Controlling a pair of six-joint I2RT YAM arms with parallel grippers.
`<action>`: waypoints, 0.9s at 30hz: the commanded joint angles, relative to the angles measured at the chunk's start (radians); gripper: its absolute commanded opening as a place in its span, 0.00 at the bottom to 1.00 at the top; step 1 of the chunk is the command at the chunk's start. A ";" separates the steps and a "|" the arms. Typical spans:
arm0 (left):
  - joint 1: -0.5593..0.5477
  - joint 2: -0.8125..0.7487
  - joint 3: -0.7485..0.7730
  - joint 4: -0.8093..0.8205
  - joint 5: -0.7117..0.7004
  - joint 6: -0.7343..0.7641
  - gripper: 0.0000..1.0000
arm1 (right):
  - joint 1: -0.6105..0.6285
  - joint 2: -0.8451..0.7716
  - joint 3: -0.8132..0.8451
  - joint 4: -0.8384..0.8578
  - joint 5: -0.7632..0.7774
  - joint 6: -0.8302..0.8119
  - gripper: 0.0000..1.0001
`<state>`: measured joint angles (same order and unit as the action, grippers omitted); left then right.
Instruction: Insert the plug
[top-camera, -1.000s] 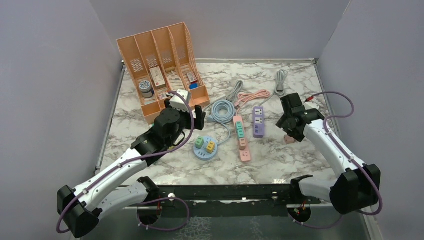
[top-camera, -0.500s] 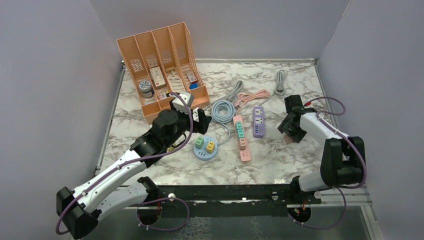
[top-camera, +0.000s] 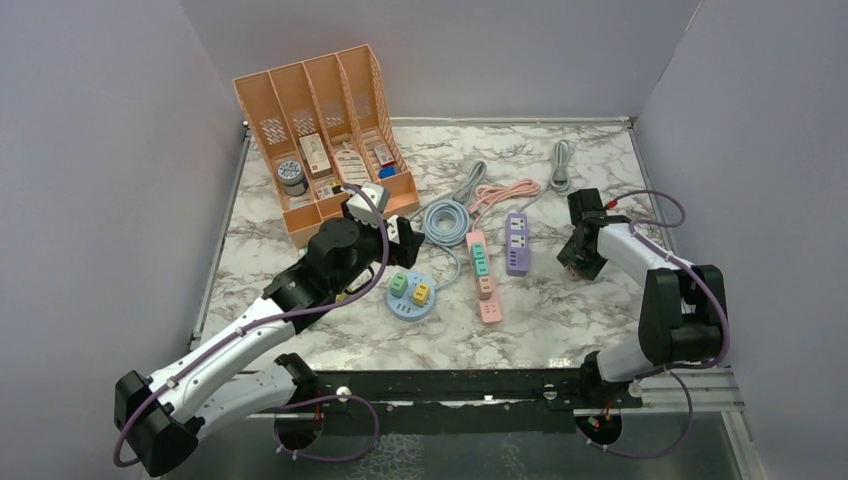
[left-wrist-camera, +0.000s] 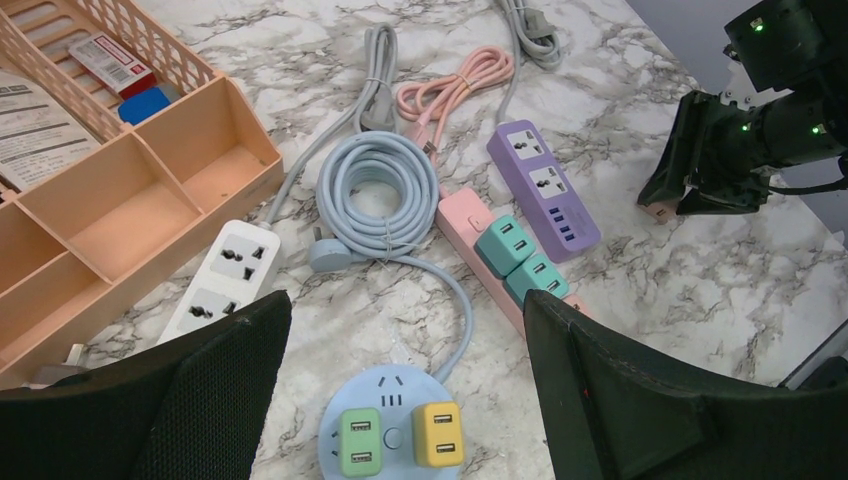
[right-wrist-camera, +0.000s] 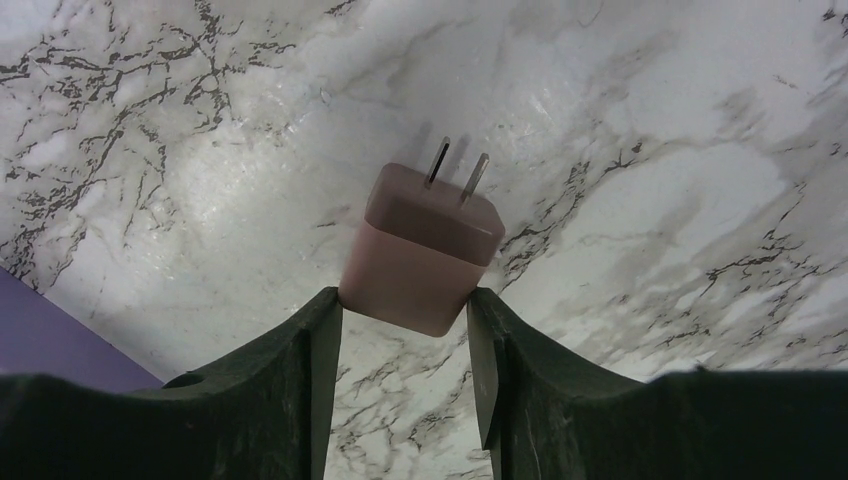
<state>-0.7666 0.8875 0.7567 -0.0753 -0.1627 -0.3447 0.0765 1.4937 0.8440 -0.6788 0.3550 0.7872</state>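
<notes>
Top external view, read with both wrist views, left to right. An orange organizer (top-camera: 300, 222) stands beyond and left of the left gripper (top-camera: 398, 232), whose jaws are spread wide apart and hold nothing. Seen from the left wrist, a white power strip (left-wrist-camera: 225, 275) lies just beyond its left finger, and a round blue socket hub (left-wrist-camera: 397, 388) carrying a green adapter (left-wrist-camera: 360, 443) and a yellow adapter (left-wrist-camera: 437, 435) lies directly beneath the gap between the fingers. Ahead of that gripper is a coiled blue cable (left-wrist-camera: 375, 190), then a pink power strip (left-wrist-camera: 462, 215) bearing two teal adapters (left-wrist-camera: 505, 240), then a purple power strip (left-wrist-camera: 545, 190) with both of its sockets free. Well to the right, the right gripper (right-wrist-camera: 405, 297) is closed on the pink plug (right-wrist-camera: 425, 250). Its fingers press opposite sides of the body, and the two prongs point away from the gripper toward the marble table (right-wrist-camera: 650, 120). Whether the plug has cleared the table cannot be told. Judged step: grasp made, insertion not begun. The next move calls for carrying the plug leftward from the right gripper's station to a free socket, probably on the purple strip, with the prongs turned downward and squared to the slots before pressing.
</notes>
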 joint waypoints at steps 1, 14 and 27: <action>0.004 0.016 0.012 0.033 0.025 -0.002 0.88 | -0.006 0.021 -0.021 0.030 -0.014 -0.020 0.48; 0.004 0.045 0.026 0.038 0.037 0.010 0.88 | -0.009 0.075 0.011 0.070 0.007 -0.048 0.61; 0.004 0.056 0.032 0.035 0.078 -0.009 0.88 | -0.011 -0.059 -0.020 0.148 -0.147 -0.247 0.31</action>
<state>-0.7666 0.9333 0.7567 -0.0742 -0.1360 -0.3443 0.0715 1.5291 0.8417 -0.5961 0.3130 0.6689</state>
